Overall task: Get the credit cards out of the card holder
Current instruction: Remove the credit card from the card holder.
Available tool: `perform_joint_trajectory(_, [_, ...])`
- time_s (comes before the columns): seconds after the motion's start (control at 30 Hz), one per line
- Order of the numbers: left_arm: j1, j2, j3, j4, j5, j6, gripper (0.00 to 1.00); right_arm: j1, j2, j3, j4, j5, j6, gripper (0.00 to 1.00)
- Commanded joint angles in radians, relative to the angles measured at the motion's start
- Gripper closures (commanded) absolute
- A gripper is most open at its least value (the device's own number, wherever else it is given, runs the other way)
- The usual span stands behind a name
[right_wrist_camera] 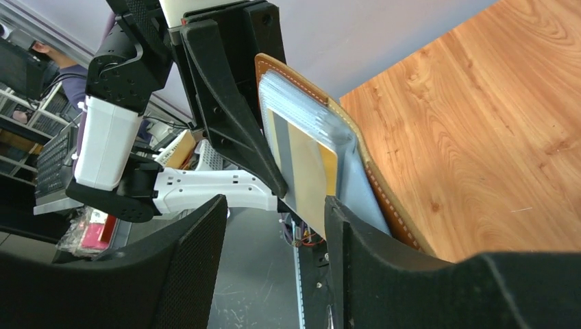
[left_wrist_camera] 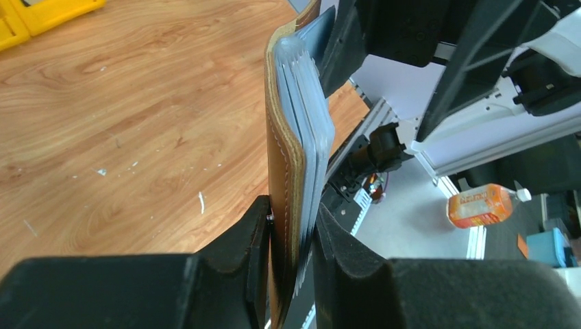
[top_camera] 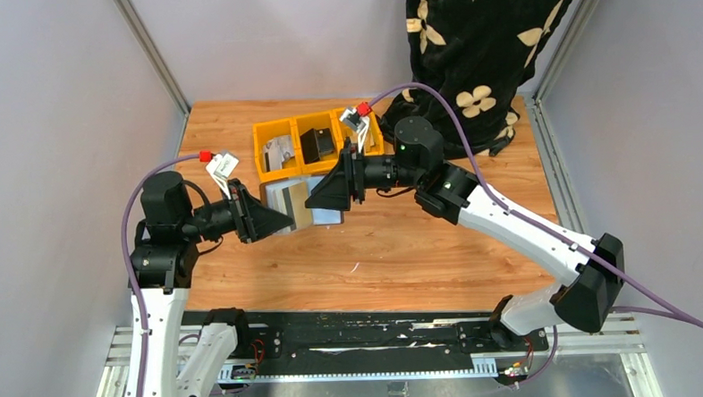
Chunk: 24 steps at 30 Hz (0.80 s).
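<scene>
Handling the card holder (left_wrist_camera: pixel 279 137) should be light but fiddly work. It is a small brown leather fold with pale stitching along its rim, supple rather than rigid, and likely to flex or swing if tugged from one side. The left claw (left_wrist_camera: pixel 293 216) is clamped on the holder's edge, one finger on the leather back and the other on the stack of greyish clear plastic sleeves (left_wrist_camera: pixel 312 116). The holder is held roughly flat above the wooden counter (left_wrist_camera: pixel 137 103), leather side down, and extends straight out from that claw. The credit cards (right_wrist_camera: pixel 312 161) are thin, stiff and smooth, so they should slide out of the glossy sleeves readily but could slip from a shallow pinch. The one showing best is tan with a grey stripe, facing the right claw (right_wrist_camera: pixel 274 205) and lying flat against the sleeves. The right claw's fingers stand well apart, one on either side of the holder's near edge, gripping nothing. A pale blue sheet shows just beside its right finger, and whether that is a card or a sleeve I cannot tell. The best hold, I judge, is a flat pinch on an exposed card edge nearest the right claw, pulling in line with the sleeve mouth while the left claw braces the leather.
</scene>
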Motion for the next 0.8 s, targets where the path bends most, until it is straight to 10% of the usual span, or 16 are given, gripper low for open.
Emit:
perform_joint_trajectory(0.0, [-0.001,-0.007,0.026,0.014,0.109,0.007,1.0,0.01,0.008,-0.031,0.062,-0.053,0.03,0.44])
perform_joint_trajectory(0.33, [-0.001,-0.02,0.029,0.035,0.173,-0.016,0.99,0.01,0.017,-0.081,0.145,-0.082,0.065,0.52])
perform_joint_trajectory(0.6, [-0.001,-0.022,-0.001,0.132,0.188,-0.116,0.93,0.021,0.028,-0.15,0.355,-0.165,0.204,0.87])
perform_joint_trajectory(0.77, [-0.001,-0.021,-0.033,0.225,0.278,-0.225,0.62,0.021,0.024,-0.194,0.48,-0.188,0.282,1.0])
